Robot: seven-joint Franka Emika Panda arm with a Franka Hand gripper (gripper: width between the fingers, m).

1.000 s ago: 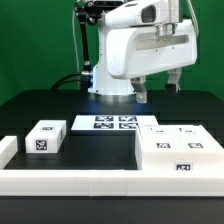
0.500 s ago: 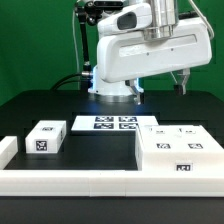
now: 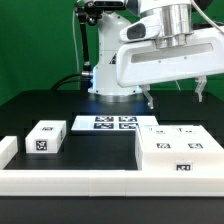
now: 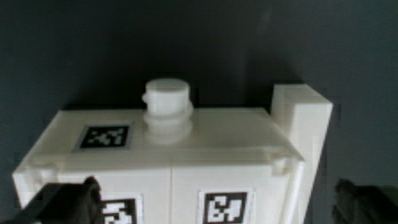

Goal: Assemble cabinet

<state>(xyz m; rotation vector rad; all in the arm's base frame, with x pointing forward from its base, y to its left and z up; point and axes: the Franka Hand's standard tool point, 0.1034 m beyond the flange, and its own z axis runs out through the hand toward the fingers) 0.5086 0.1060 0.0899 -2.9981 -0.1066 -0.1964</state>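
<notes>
The cabinet [image 3: 180, 148] is a large white box with square tags, lying on the black table at the exterior view's right. My gripper [image 3: 175, 95] hangs above it, open and empty, with its fingers well apart. In the wrist view the cabinet [image 4: 178, 160] fills the middle, with a short round white peg [image 4: 167, 103] on its far edge and a raised wall [image 4: 301, 125] along one side. The gripper [image 4: 217, 205] is over it, and the dark fingertips [image 4: 71, 205] show at the view's lower corners without touching it.
A small white tagged block [image 3: 44, 137] sits at the exterior view's left. The marker board [image 3: 113, 123] lies behind the middle. A low white fence [image 3: 70, 181] runs along the front edge. The arm's base [image 3: 108, 85] stands at the back.
The hand has swung toward the exterior view's right and closer to the camera, ending over the cabinet. The jaws stay open. The parts on the table have not moved.
</notes>
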